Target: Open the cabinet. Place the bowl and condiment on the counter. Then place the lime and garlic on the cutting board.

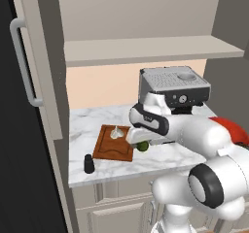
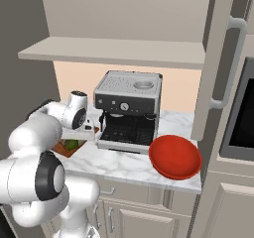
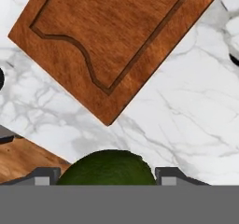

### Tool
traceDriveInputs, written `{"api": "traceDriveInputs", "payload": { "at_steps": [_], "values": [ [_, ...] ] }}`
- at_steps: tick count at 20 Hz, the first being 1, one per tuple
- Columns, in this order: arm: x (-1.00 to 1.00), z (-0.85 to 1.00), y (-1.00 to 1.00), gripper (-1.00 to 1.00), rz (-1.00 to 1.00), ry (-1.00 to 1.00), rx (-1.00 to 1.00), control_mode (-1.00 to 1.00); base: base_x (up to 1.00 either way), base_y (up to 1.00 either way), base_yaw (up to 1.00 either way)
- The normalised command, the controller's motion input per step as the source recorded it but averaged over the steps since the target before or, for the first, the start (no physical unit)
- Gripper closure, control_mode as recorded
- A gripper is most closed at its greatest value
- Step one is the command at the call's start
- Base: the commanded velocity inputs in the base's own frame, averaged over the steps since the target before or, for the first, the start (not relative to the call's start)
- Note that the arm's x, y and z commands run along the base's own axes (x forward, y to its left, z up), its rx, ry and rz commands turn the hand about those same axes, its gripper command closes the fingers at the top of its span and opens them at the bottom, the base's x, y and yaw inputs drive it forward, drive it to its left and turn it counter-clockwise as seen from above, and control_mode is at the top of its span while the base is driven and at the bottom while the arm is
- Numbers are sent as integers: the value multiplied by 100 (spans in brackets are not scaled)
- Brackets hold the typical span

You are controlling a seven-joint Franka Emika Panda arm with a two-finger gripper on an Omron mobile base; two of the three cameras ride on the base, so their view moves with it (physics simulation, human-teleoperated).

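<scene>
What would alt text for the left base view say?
The white arm's gripper holds the lime at the right edge of the cutting board, where the garlic lies; a condiment stands on the counter.

Lime (image 3: 108,168) (dark green) between jaws — above counter (image 3: 186,111).

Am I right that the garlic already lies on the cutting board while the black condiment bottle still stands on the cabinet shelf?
Not quite: the garlic does lie on the cutting board, but the condiment bottle stands on the counter beside the board, as the left base view shows.
</scene>
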Motion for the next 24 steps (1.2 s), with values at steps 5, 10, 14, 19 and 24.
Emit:
{"api": "traceDriveInputs", "payload": {
  "at_steps": [5, 10, 14, 19, 24],
  "values": [
    [50, 0, 42, 100, -10, 0, 0, -100, 0, 0, 0],
    [40, 0, 33, 100, -12, 0, 0, -100, 0, 0, 0],
    [32, 0, 28, 100, -12, 0, 0, -100, 0, 0, 0],
    [29, -13, 15, 100, -11, 0, 0, -100, 0, 0, 0],
    [29, -30, 7, 100, -9, 0, 0, -100, 0, 0, 0]
  ]
}}
